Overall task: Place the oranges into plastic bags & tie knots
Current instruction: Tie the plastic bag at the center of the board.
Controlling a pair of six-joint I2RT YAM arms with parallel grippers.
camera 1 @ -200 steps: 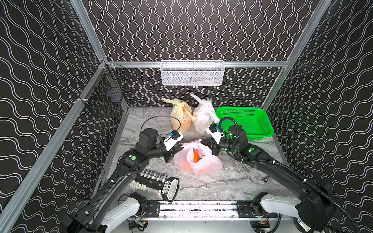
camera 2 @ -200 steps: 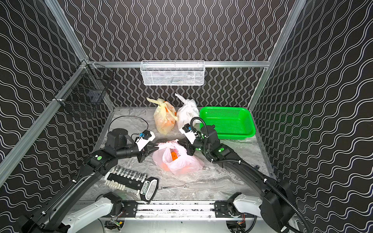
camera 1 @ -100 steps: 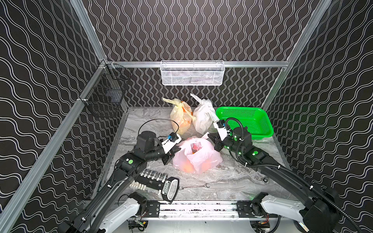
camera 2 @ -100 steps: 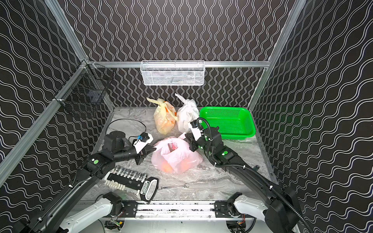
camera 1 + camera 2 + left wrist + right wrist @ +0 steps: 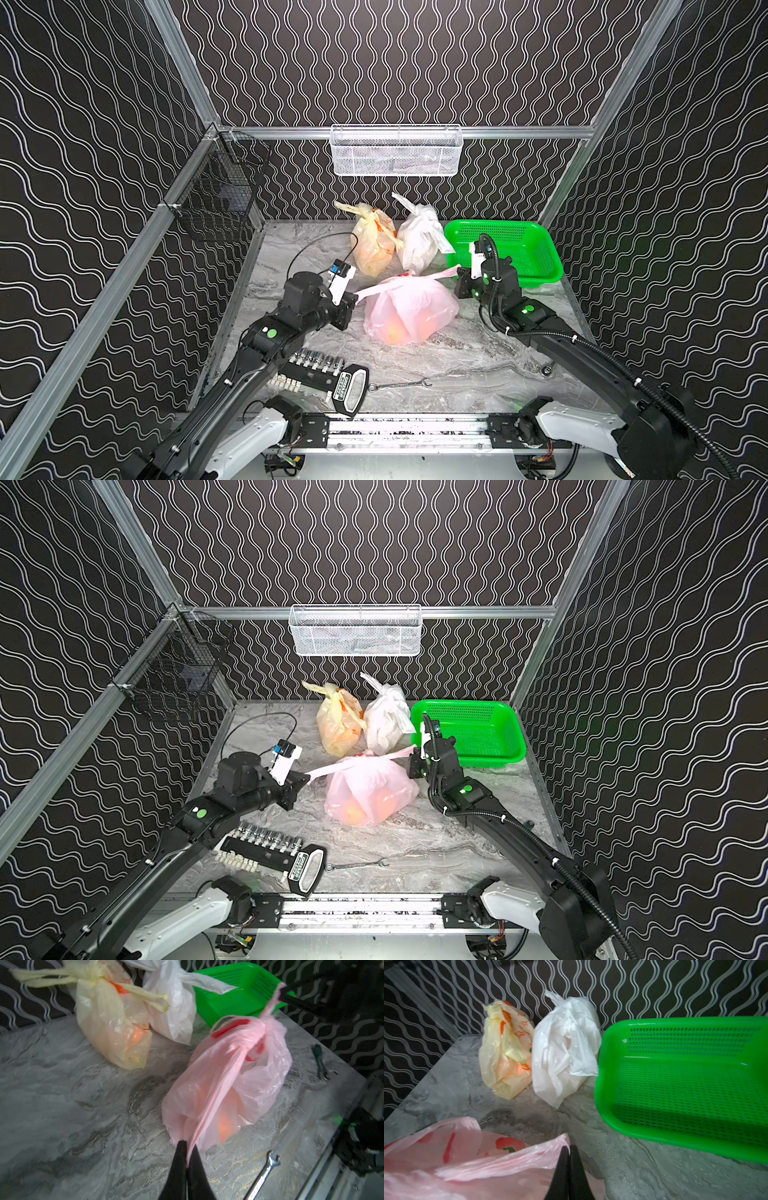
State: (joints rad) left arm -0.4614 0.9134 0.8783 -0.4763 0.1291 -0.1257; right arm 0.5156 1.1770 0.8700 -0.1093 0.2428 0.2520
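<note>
arms low, extended | left fingers [image 5: 180, 1167] pinch pink bag [image 5: 409, 309] handle, 9 o'clock | right fingers [image 5: 560, 1172] pinch handle, 2 o'clock

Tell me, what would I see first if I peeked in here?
A pink bag with oranges glowing through sits in the middle, its handles stretched between the left hand and right hand. Behind it stand a knotted yellow bag and white bag, beside a bright green basket.
</note>
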